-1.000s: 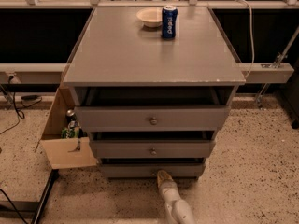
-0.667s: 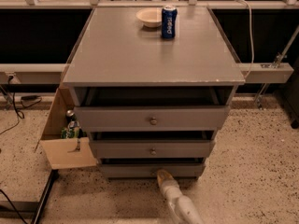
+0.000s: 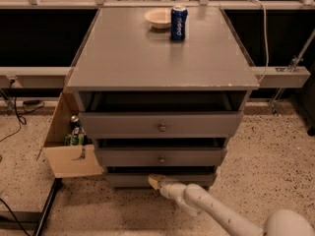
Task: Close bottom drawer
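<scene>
The grey wooden cabinet (image 3: 162, 58) has three drawers, all pulled out a little. The bottom drawer (image 3: 133, 179) is the lowest and narrowest, with a thin front panel; its knob is hidden behind my gripper. My gripper (image 3: 156, 182) is at the end of the white arm (image 3: 211, 213) that comes in from the lower right. Its tip is in front of the middle of the bottom drawer. The middle drawer (image 3: 161, 157) and the top drawer (image 3: 161, 125) show their round metal knobs.
A blue can (image 3: 178, 22) and a white bowl (image 3: 158, 17) stand at the back of the cabinet top. An open cardboard box (image 3: 69, 146) with cans sits on the floor at the cabinet's left. A black frame foot (image 3: 47, 213) and cables lie at the lower left.
The gripper has moved a little up and to the left in front of the bottom drawer. The drawer has not moved.
</scene>
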`<state>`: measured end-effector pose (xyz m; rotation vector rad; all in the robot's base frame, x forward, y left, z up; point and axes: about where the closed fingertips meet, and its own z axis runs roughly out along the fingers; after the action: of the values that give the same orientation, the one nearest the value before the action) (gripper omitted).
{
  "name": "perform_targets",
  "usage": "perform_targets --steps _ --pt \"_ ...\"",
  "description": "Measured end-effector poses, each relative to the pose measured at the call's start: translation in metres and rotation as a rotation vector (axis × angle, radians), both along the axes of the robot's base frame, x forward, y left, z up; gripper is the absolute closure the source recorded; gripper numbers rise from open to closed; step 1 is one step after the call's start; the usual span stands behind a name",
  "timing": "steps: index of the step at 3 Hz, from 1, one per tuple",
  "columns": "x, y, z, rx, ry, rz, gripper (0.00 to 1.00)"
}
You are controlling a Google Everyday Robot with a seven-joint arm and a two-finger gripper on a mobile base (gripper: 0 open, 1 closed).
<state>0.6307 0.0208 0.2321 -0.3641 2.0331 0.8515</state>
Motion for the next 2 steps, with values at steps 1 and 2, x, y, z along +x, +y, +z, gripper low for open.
perform_targets --steps 1,2 --pt "0.007 -0.018 0.022 0.040 0.125 0.098 1.00" --pt "-0.024 -0.036 -0.003 0.034 0.209 0.147 1.00"
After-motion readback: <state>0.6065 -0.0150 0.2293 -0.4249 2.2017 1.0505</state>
